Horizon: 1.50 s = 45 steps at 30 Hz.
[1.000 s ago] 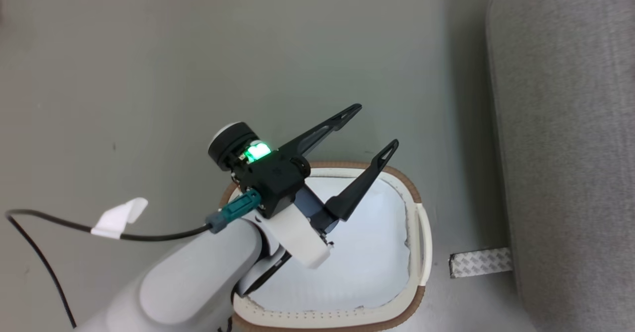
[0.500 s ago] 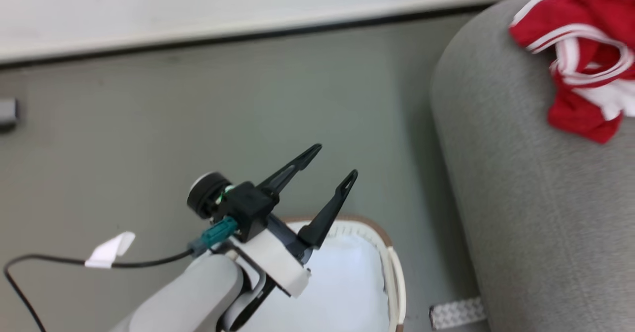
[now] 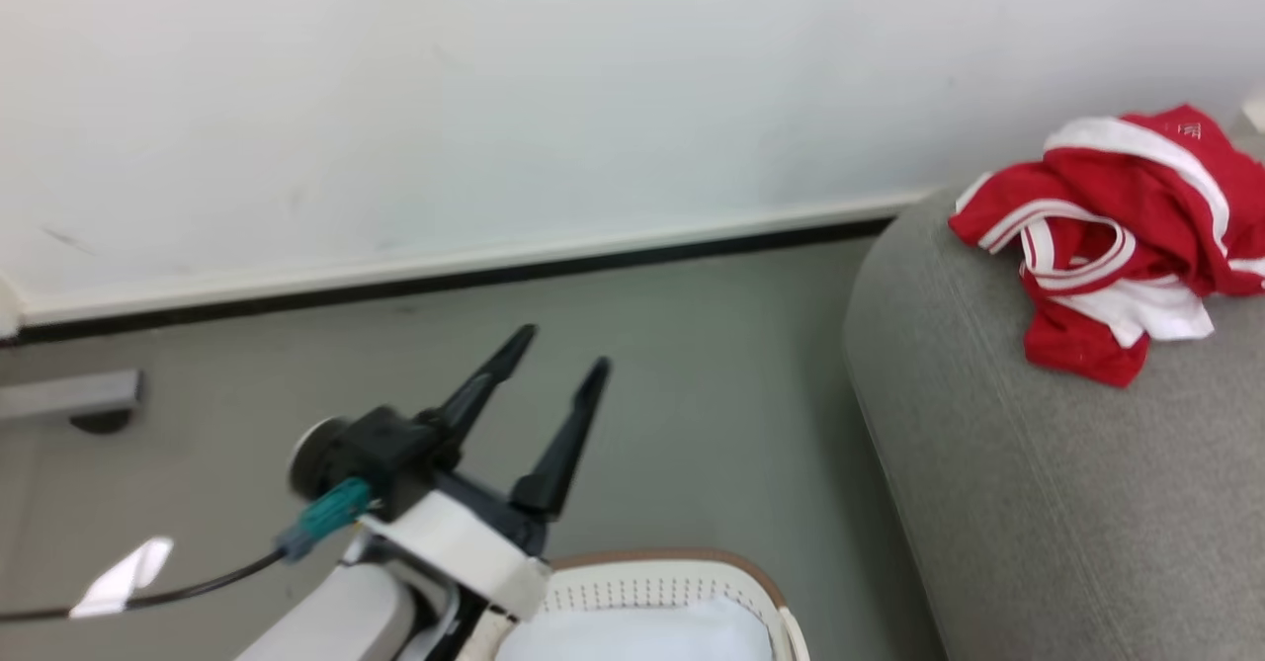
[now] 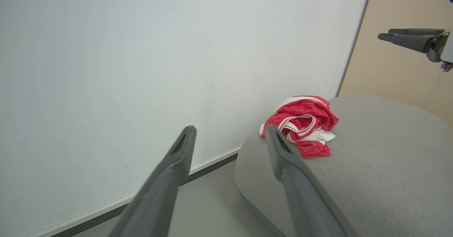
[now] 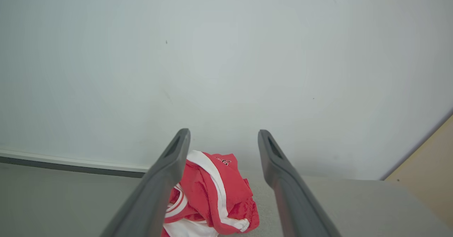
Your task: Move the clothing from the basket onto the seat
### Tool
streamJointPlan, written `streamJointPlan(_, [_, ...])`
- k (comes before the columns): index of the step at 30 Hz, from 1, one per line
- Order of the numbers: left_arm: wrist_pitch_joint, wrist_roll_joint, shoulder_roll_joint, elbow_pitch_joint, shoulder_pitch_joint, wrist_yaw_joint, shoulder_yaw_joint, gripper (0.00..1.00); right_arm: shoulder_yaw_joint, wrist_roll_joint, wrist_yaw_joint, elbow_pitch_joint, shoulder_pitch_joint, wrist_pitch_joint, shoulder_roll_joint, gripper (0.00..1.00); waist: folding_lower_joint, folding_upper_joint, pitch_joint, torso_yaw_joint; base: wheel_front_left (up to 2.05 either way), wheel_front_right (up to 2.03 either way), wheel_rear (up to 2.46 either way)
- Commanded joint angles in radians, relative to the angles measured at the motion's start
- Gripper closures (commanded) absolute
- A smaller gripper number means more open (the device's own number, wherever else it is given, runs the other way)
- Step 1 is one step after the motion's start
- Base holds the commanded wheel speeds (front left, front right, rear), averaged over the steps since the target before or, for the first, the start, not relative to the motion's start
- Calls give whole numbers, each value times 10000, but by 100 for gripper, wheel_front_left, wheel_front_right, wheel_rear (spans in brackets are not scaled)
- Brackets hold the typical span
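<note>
Clothing: found on the seat, lying in a crumpled heap near the seat's rounded end by the wall, red folds with white stripes uppermost. It is out of the basket and well apart from it. Basket: stands on the floor beside the seat, with part of its brown rim and perforated wall in the head view; a pale white cloth lies inside. Left gripper: raised, seen beyond the basket's far rim in the head view, fingers spread wide with nothing between them, pointing toward the wall. A dark cable with a white tag runs from its wrist. Right gripper: fingers likewise parted and empty. In its own wrist view the clothing lies beyond and below the fingers, with the left finger crossing in front of the fabric. The left wrist view shows this gripper high above the seat, clear of the clothing. Neither gripper touches the clothing, basket or seat.
</note>
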Motion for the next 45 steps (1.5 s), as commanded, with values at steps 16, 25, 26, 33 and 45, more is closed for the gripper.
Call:
streamJointPlan(16, [-6, -26, -153, -1106, 3553, 1010, 3704, 0, -1976, -966, -22, -3224, 4012, -1372, 2398, 0, 4, 0, -1132, 876, 0, 0, 0])
streamJointPlan(25, [-6, 841, -1117, -587, 4705, 284, 5045, 0, -1842, -1487, -22, -4194, 5979, -2355, 3815, 0, 4, 0, -1241, 1127, 0, 0, 0])
streamJointPlan(26, [-6, 942, -1224, -448, 4797, 164, 5125, 0, -1755, -1585, -22, -4138, 6144, -2469, 3826, 0, 4, 0, -1244, 1138, 0, 0, 0])
streamJointPlan(33, [-6, 1627, -1869, 450, 5033, -679, 5725, 0, -987, -1350, -22, -3554, 6958, -3454, 4372, 0, 4, 0, -1195, 1235, 0, 0, 0])
streamJointPlan(45, [-7, 2690, -2734, 1238, 5113, -1734, 6606, 0, -522, -1615, -22, -2627, 7151, -4233, 5009, 0, 4, 0, -1205, 1083, 0, 0, 0])
